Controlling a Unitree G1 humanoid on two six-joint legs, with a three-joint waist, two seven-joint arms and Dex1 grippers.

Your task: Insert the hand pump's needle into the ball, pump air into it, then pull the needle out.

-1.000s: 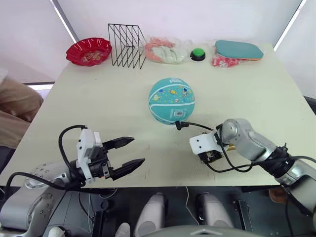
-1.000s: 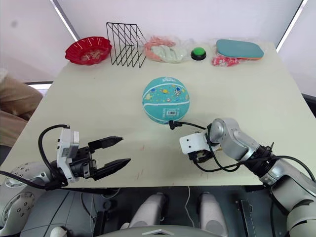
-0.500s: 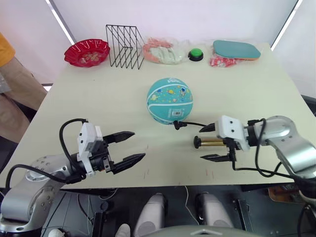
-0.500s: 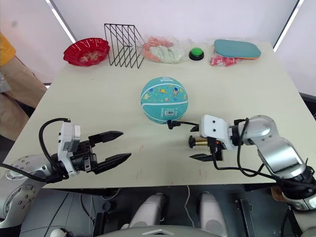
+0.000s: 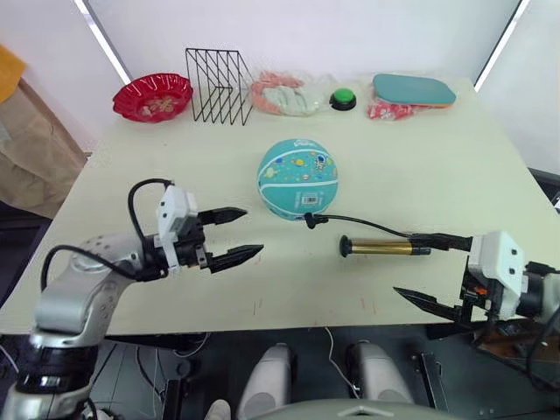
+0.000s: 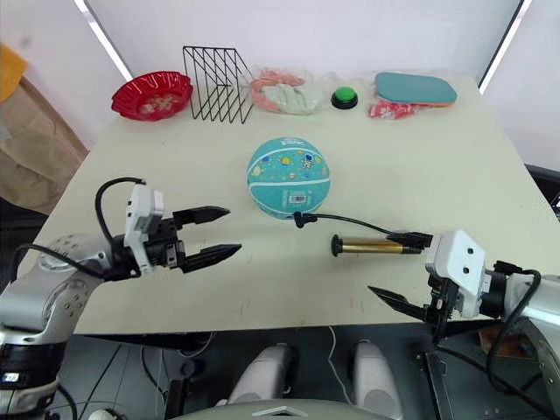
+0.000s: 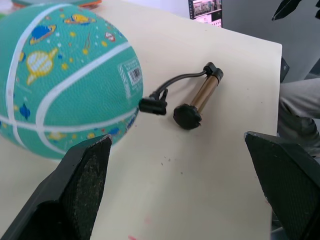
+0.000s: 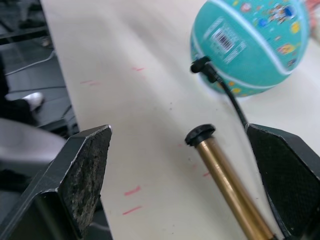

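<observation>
Ball (image 5: pixel 297 178) sits mid-bench (image 5: pixel 437 166), barcode label facing the robot. Hand pump (image 5: pixel 385 248) lies flat on bench, near side of ball and to its right, brass barrel running left–right, free of both grippers. Thin black hose arcs from pump's right end back over the barrel to a black fitting (image 7: pixel 152 105) just beside ball's lower edge, below the label. Needle itself too thin to make out; can't tell if fitting touches ball or if the pin is in.

L gripper (image 5: pixel 234 236): jaws apart, holding nothing, hovering over bench left of ball, tips pointed toward it, clear gap to ball. R gripper (image 5: pixel 435 273): jaws wide apart, empty, at near bench edge right of pump, pump handle end just beside upper finger but no contact seen.

Back row, L to R: red bowl (image 5: pixel 153 95), black wire rack (image 5: pixel 217 85), bagged items (image 5: pixel 286 94), green button (image 5: pixel 343 98), teal paddle case (image 5: pixel 413 89).
</observation>
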